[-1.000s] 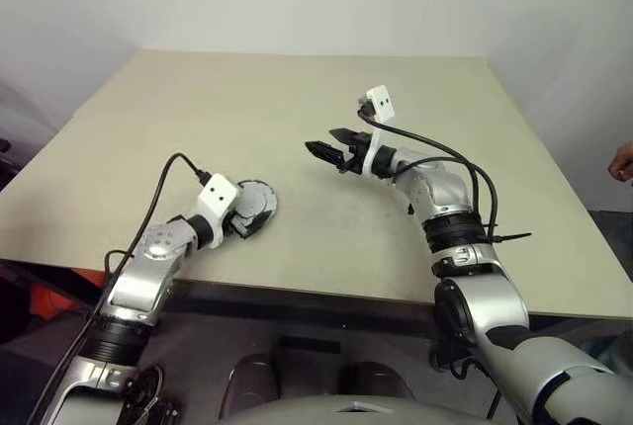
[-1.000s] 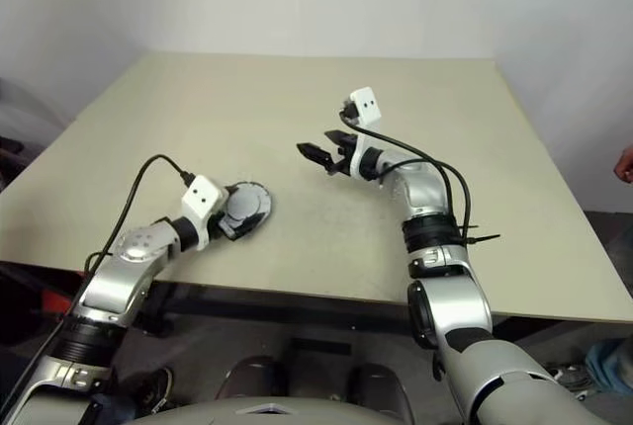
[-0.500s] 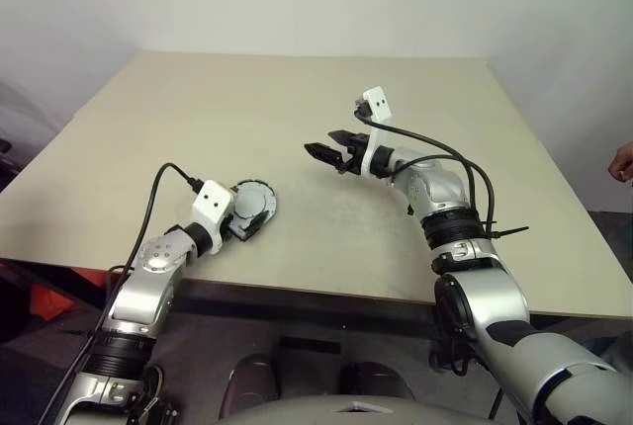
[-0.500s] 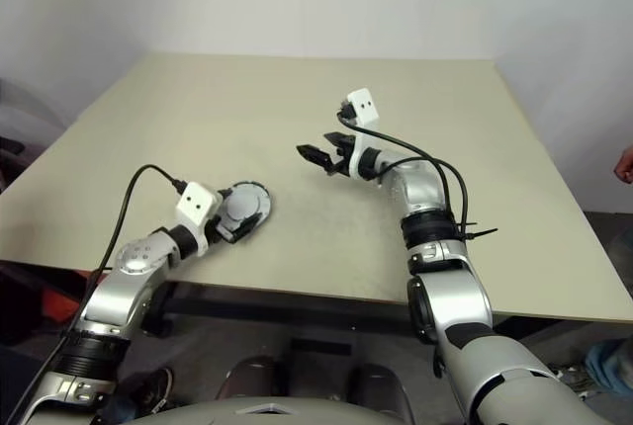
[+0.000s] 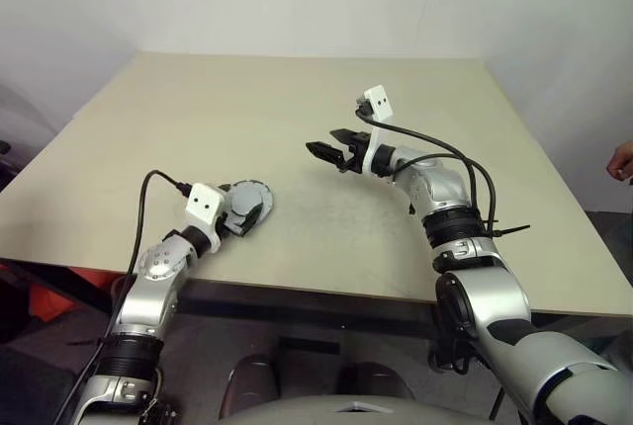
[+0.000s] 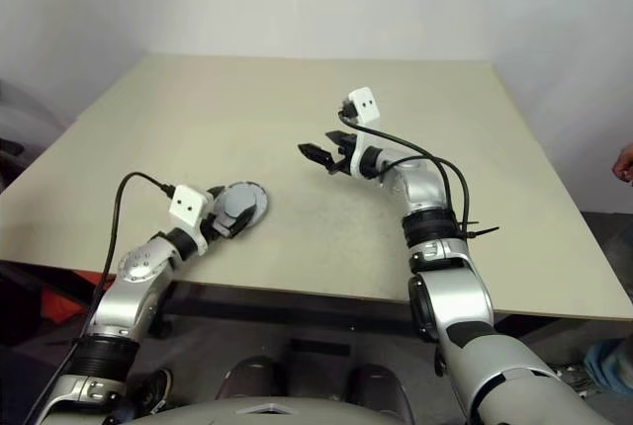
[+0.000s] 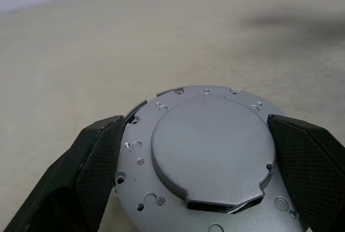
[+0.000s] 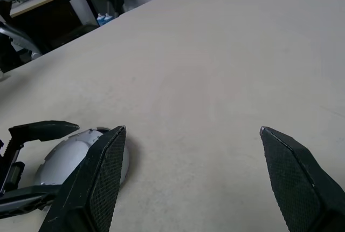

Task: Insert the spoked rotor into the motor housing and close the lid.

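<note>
While motor housing (image 7: 207, 156) sits near desk (image 5: 326, 119) front edge with its flat silver face up, I see left gripper (image 5: 245, 215) spread wide, fingers flanking it without pinching. Right gripper (image 5: 331, 151) spread too, empty, well apart above mid-desk; left arm nearer.
</note>
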